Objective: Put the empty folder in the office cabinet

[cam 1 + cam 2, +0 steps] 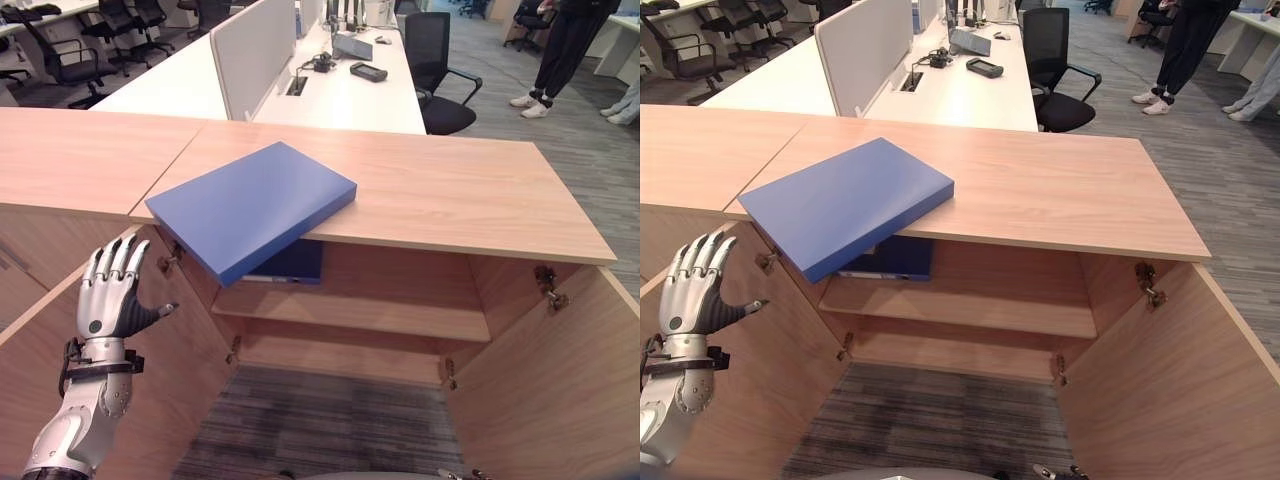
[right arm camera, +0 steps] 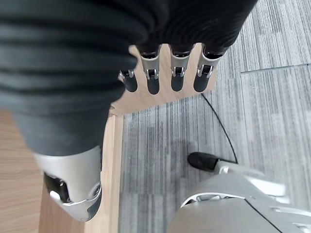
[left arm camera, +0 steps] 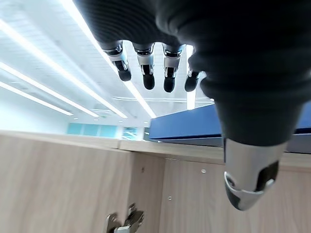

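Lying untouched on the wooden counter (image 1: 450,190), the blue folder (image 1: 250,205) rests flat with one corner jutting out past the front edge, above the open office cabinet (image 1: 350,320). Both cabinet doors stand wide, the left door (image 1: 130,400) and the right door (image 1: 560,390) swung toward the camera, baring an inner shelf (image 1: 350,315) where a second, darker blue folder (image 1: 290,262) already sits at the back left.

The robot's left hand (image 1: 112,300) is raised in front of the left door, below and to the left of the overhanging folder corner, its fingers straight and spread with the thumb held out to the side, holding nothing. The right hand (image 2: 160,73) shows in its own wrist view, hanging low over grey carpet beside the edge of a wooden panel, fingers straight and relaxed, also empty.

By the look of it, the task has barely begun: the cabinet is open and ready, but the folder has not yet been gripped, lifted or carried down to the shelf. All of that is left to do.

A person's legs (image 1: 555,60) stand in the background by the office desks (image 1: 340,85).
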### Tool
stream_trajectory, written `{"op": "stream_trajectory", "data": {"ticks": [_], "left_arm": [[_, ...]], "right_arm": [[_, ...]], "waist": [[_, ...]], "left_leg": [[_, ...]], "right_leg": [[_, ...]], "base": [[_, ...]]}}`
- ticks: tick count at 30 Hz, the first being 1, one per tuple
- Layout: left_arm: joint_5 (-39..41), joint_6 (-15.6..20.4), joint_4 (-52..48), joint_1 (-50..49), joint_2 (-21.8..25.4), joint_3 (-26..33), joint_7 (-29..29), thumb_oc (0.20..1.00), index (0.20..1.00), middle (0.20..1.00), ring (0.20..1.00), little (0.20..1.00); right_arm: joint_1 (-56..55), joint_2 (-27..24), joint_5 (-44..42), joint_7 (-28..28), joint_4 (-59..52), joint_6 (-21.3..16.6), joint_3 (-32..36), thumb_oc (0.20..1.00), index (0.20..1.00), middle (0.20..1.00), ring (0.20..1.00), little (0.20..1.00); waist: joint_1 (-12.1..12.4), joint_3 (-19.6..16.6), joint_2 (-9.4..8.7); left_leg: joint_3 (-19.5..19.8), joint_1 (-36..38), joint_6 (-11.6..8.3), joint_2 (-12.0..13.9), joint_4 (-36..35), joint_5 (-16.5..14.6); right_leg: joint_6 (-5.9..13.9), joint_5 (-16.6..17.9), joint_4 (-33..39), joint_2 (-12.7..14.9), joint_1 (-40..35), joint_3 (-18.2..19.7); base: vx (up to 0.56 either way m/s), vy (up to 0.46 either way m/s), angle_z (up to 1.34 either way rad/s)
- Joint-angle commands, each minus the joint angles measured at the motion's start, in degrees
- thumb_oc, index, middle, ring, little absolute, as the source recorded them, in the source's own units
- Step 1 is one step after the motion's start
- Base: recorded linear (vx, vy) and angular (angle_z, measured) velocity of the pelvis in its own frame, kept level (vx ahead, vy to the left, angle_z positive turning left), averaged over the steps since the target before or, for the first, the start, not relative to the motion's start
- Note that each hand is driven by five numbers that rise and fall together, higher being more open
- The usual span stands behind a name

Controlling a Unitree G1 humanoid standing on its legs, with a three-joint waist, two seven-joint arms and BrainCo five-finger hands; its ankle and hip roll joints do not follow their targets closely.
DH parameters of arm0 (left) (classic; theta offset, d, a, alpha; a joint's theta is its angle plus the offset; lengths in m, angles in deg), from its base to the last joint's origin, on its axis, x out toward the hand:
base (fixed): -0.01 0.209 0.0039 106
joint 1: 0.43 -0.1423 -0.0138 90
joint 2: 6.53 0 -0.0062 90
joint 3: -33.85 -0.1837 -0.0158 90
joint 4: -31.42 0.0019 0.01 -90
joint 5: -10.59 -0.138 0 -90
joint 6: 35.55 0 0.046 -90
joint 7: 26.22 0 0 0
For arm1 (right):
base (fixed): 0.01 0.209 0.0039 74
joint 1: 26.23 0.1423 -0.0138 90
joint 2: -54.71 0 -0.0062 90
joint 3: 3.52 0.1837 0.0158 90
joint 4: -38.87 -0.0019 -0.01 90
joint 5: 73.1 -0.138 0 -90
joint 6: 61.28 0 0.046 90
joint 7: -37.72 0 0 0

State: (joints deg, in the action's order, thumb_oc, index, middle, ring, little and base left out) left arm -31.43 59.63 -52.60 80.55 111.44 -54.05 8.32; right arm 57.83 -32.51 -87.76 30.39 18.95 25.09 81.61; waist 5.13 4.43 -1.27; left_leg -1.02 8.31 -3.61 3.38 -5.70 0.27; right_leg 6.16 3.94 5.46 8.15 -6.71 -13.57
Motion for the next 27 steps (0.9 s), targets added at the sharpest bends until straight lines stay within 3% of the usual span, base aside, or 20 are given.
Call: {"op": "stream_trajectory", "data": {"ticks": [1, 27], "left_arm": [[-2.47, 0.56, -2.87, 6.03, 4.2, -0.15, 0.53, 1.0, 1.0, 1.0, 1.0, 1.0], [-5.34, 1.57, -5.61, 11.45, 9.29, -4.95, -1.25, 1.0, 1.0, 1.0, 1.0, 1.0]], "right_arm": [[4.4, -1.16, -0.72, -0.03, 2.02, -1.48, -1.37, 1.0, 1.0, 1.0, 1.0, 1.0], [4.35, -1.24, -0.09, 0.13, 2.77, -1.13, -1.52, 1.0, 1.0, 1.0, 1.0, 1.0]], "waist": [[-0.77, 1.54, 0.23], [-2.27, 1.27, 0.99]], "left_leg": [[1.59, -0.49, -2.55, 0.89, 0.7, -4.08], [0.8, -0.21, -2.51, 0.8, 0.7, -4.33]], "right_leg": [[3.72, -6.57, -1.59, -0.46, -3.27, 1.31], [3.85, -6.64, -1.68, -0.51, -2.98, 2.27]], "base": [[0.0, 0.0, 0.0], [0.0, 0.0, 0.0]]}}
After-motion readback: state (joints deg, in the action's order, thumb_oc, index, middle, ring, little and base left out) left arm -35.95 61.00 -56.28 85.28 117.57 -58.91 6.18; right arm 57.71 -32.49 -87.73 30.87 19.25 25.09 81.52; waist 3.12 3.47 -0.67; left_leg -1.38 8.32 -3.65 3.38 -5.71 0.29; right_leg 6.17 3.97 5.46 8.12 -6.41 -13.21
